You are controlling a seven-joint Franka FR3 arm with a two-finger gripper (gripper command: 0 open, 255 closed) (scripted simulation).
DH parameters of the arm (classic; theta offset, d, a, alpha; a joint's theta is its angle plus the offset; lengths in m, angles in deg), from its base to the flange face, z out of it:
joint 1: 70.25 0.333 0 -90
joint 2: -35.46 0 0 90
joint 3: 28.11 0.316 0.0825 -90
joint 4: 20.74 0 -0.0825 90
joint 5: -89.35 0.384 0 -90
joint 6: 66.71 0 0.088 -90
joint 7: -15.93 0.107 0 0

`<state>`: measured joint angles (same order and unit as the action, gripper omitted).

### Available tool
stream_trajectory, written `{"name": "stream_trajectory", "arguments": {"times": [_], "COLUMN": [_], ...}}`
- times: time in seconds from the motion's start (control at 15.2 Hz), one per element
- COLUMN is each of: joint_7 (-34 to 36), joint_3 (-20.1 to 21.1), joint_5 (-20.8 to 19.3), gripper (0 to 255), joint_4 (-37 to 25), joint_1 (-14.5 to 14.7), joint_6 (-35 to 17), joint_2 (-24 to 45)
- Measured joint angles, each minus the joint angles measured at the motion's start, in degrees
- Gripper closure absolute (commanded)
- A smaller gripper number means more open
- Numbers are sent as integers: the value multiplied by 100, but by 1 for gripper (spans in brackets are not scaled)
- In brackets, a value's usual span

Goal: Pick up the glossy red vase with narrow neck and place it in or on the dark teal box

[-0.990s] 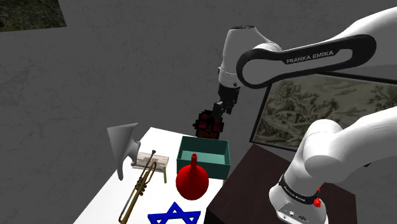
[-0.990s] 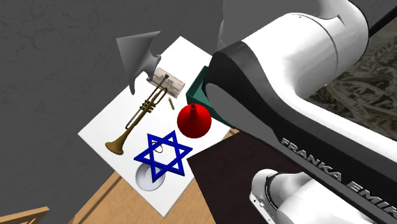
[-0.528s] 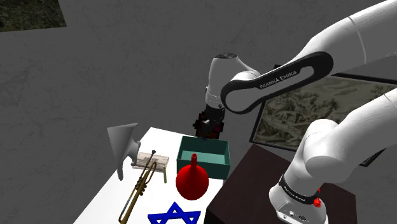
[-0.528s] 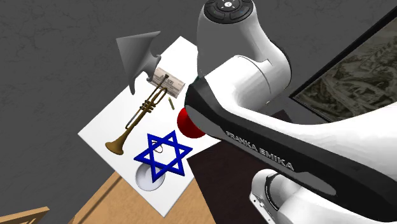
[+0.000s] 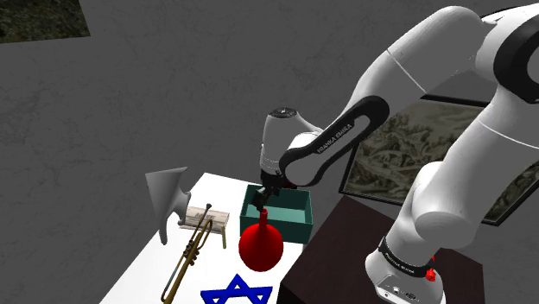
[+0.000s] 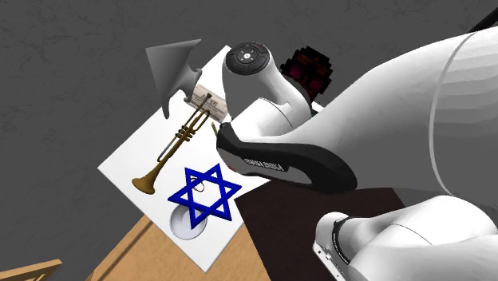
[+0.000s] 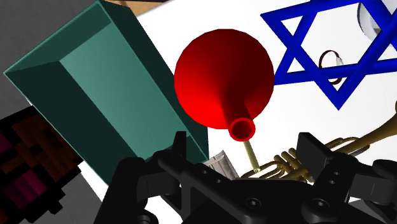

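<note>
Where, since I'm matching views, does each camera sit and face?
Shoulder view: beside the stand, looking down over the white table; white arm, black gripper above the glossy red narrow-necked vase.
Second exterior view: high overhead, looking down; white arm links.
Wrist view: at the arm's end, facing the vase and dark teal open box; open black fingers.
Shared: all three show the blue six-pointed star and brass trumpet.

Home room, by the look of it. Framed landscape picture (image 5: 389,155) stands against a dark grey wall. White table (image 5: 147,268) carries household ornaments: brass trumpet (image 5: 192,250), blue star (image 6: 203,194).
</note>
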<state>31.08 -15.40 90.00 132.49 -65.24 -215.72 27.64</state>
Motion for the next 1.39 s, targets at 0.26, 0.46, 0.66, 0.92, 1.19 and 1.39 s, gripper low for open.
{"name": "stream_trajectory", "arguments": {"times": [0.26,0.46,0.66,0.92,1.19,1.39], "joint_7": [197,336,453,469,469,469], "joint_3": [57,51,27,21,21,21], "joint_5": [-202,-385,-545,-570,-570,-570], "gripper": [0,0,0,0,255,255], "joint_4": [-35,-60,-83,-77,-77,-78], "joint_1": [-22,-45,-53,-53,-54,-53], "joint_6": [-503,-776,-973,-1012,-1014,-1014], "joint_2": [528,834,1062,1093,1093,1093]}}
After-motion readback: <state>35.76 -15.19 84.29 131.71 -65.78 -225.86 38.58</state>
